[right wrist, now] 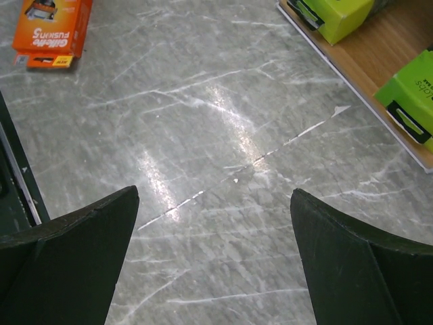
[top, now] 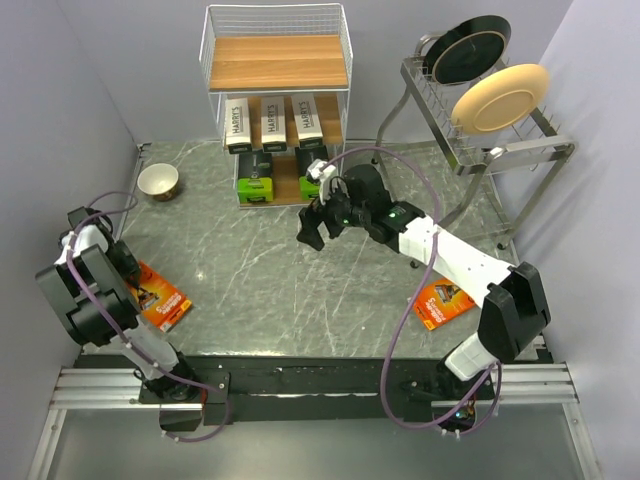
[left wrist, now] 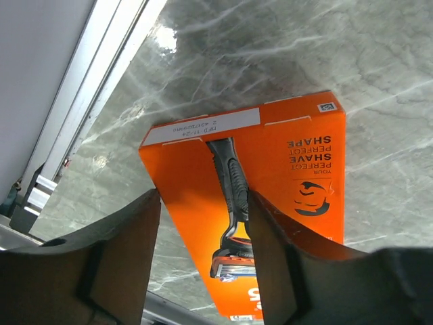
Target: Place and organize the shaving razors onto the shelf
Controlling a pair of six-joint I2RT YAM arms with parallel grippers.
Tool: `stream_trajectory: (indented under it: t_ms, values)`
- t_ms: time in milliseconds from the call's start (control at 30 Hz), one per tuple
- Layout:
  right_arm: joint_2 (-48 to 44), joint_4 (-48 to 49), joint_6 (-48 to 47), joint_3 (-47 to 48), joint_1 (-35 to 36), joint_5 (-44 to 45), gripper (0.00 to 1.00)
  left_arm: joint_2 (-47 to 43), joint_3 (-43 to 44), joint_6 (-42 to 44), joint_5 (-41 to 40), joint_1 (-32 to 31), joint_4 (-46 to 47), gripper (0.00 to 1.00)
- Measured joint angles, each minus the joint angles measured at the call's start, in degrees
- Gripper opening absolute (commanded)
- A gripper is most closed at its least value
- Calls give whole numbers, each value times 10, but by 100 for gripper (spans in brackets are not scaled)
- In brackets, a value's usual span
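Left wrist shows left end effector [left wrist: 203, 203], jaws apart, hanging over the orange pack [left wrist: 298, 169].

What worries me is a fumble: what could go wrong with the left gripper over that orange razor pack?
The flat orange razor pack lies on the marble table and looks wider than the gap of the left gripper; the fingers may slip off its face. A shove could slide it toward the nearby table edge. The open right gripper hovers near the lime-green boxes on the shelf and could nudge them.
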Motion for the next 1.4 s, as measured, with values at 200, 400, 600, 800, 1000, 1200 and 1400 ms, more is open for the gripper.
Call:
stream_trajectory:
  t_ms: [200,400,600,800,1000,1200,1400]
  values:
    - [6,17,17,-7,16,20,100,41,42,13,3,-15,-35,53]
    - [40,26,28,-5,22,35,100,89,96,9,-5,-85,-74,54]
    - [51,17,25,-5,22,44,100,109,126,-8,3,-238,-71,54]
    - [48,26,31,-16,22,46,100,105,130,-51,36,-304,-55,60]
    - [82,72,156,-19,24,19,98,19,39,-115,147,-274,-21,69]
    - [225,164,287,9,40,-85,80,-37,-57,-195,210,-222,4,72]
    - [297,227,394,-7,47,-172,68,-64,-91,-243,240,-185,18,74]
